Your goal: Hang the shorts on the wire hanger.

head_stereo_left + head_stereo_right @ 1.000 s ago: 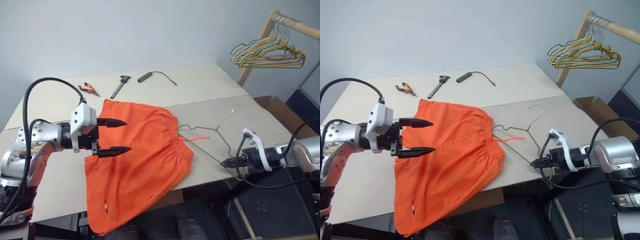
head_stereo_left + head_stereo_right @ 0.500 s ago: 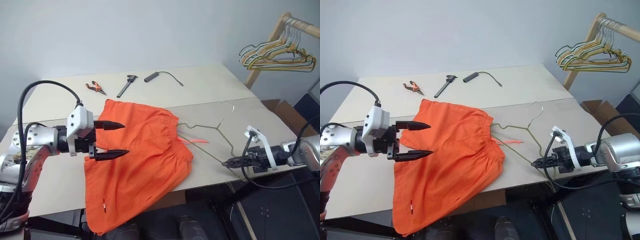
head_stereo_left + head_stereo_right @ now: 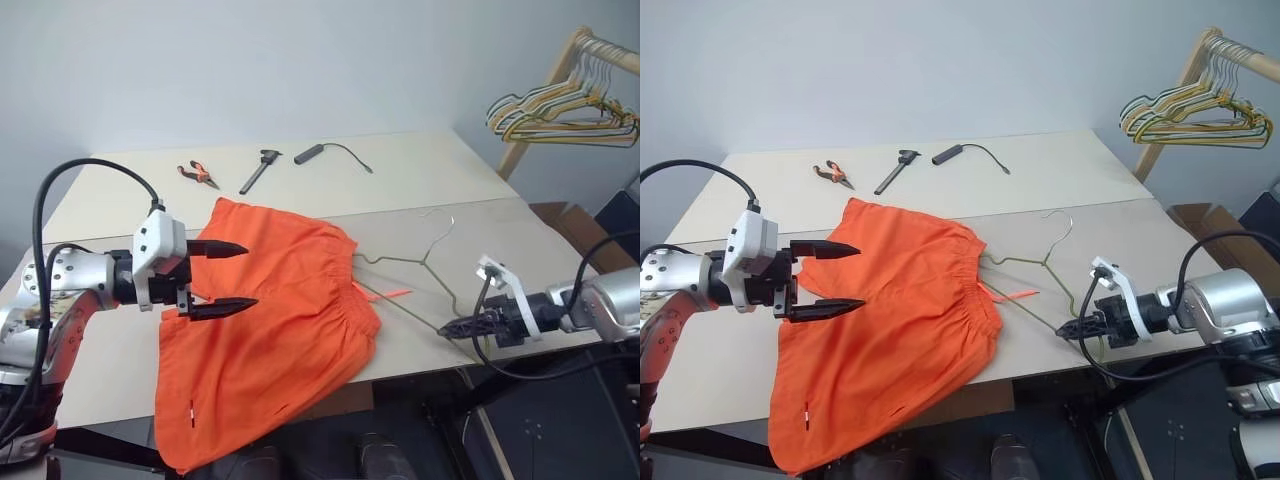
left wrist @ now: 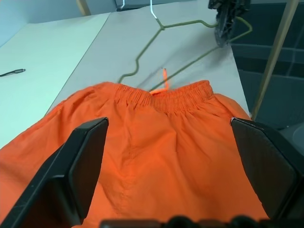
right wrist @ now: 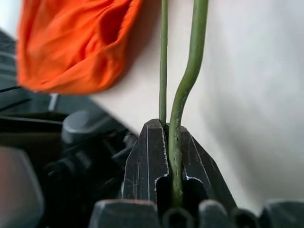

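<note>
On table, shorts (image 3: 270, 320) and wire hanger (image 3: 420, 275) dragged slightly leftward

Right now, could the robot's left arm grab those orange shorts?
Probably yes: the left gripper hangs open well above the shorts, with nothing between them.

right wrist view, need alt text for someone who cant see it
The right gripper is shut on the wire hanger, its olive-green wire pinched between the black fingers at the corner where two strands meet. Beyond it, the orange shorts hang over the edge of the pale table.
</note>
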